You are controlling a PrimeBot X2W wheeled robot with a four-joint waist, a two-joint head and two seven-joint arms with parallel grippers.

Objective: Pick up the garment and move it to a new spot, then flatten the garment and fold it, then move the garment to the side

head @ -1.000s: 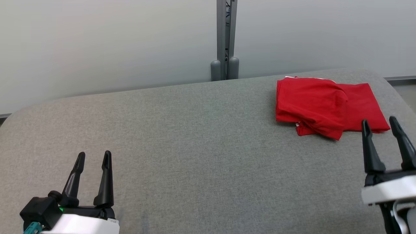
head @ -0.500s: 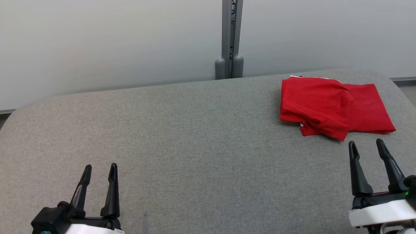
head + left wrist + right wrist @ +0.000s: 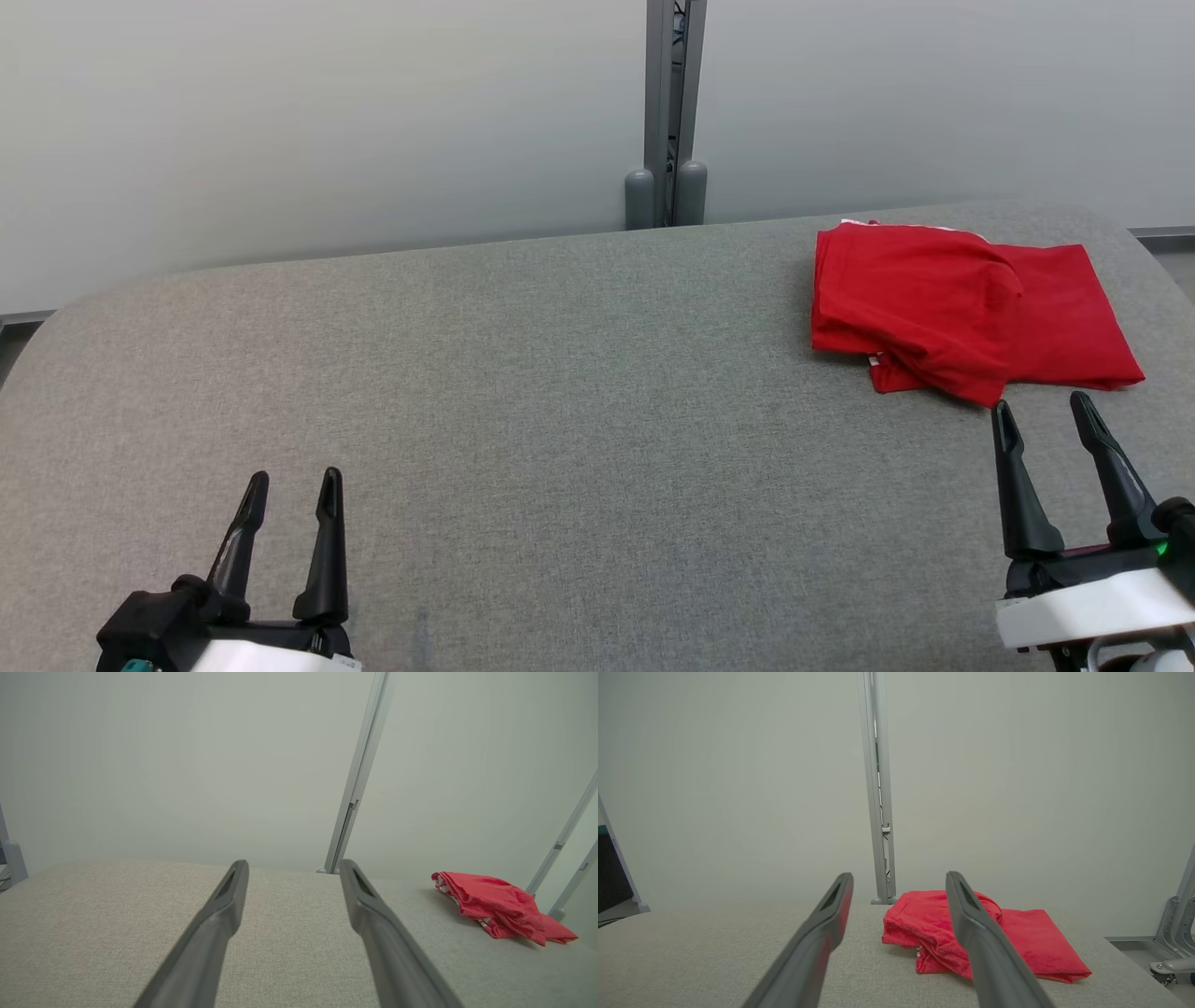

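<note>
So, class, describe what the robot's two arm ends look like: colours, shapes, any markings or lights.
Each tool has two long, dark fingers tapering to narrow tips, set on a black base with a white casing behind. The left tool shows a teal connector at its side. The right tool shows a small green light.

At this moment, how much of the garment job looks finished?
Done, it seems: the red garment lies folded in layers at the table's far right side. In hand: nothing; the left gripper and right gripper stand open, empty, clear of the cloth. Left: probably nothing, though the fold looks somewhat loose.
</note>
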